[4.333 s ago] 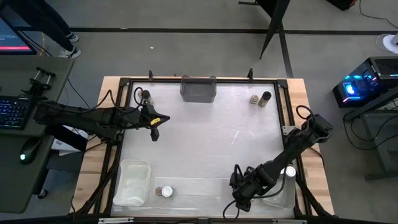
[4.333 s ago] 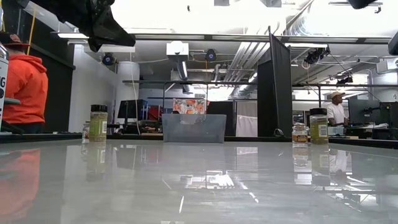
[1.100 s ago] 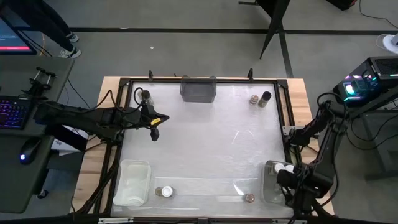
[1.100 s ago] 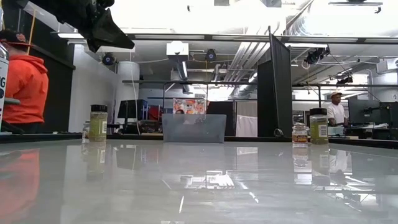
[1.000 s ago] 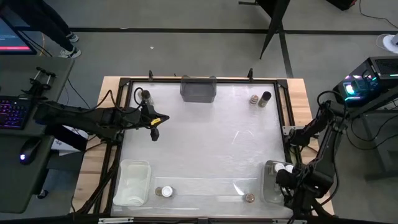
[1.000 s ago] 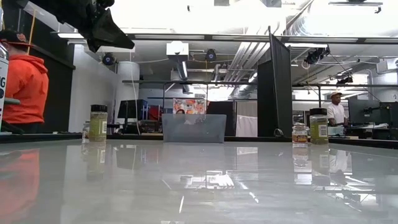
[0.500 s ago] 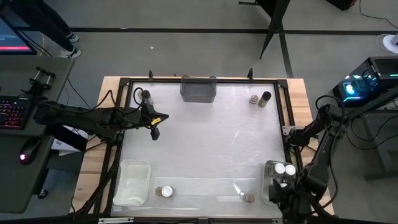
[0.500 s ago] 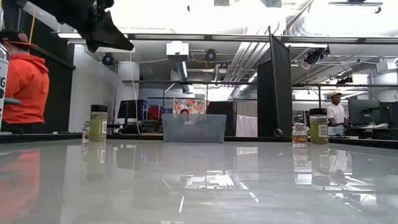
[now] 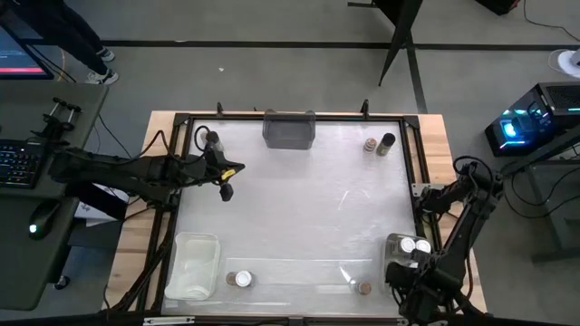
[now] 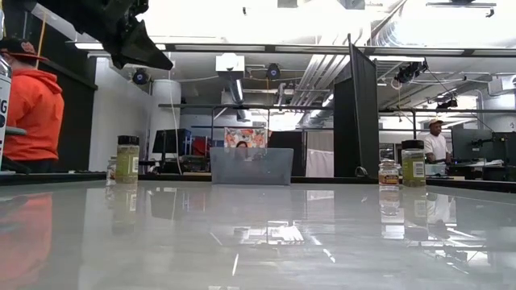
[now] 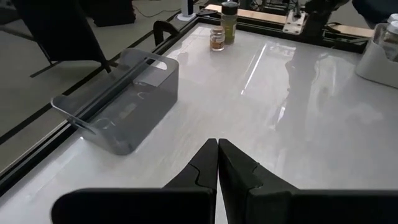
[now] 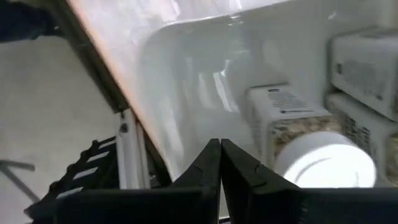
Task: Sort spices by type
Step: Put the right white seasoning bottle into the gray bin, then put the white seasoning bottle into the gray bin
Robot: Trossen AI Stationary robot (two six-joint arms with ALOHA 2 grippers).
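Three white-lidded spice jars [image 9: 415, 245] stand in a clear bin [image 9: 391, 263] at the near right. My right gripper [image 12: 219, 147] hangs shut just above that bin's near end [image 9: 404, 279], close to one white-lidded jar [image 12: 311, 149], and holds nothing. A brown-topped jar [image 9: 362, 288] stands on the table left of the bin. At the far left, my left gripper [image 9: 225, 187] hovers shut and empty [image 11: 217, 144]. Two jars [image 9: 379, 143] stand at the far right, two jars [image 9: 213, 139] at the far left, and two more [image 9: 237, 278] near the front.
A grey bin [image 9: 289, 129] sits at the far edge's middle [image 11: 118, 106]. A clear bin [image 9: 195, 264] sits at the near left. A dark frame [image 9: 172, 208] runs around the white table. The table's middle is bare. People show in the room behind [image 10: 32, 113].
My right gripper has moved right from left of the near-right bin to over its near end. Two white lids in that bin, partly covered by it before, now both show.
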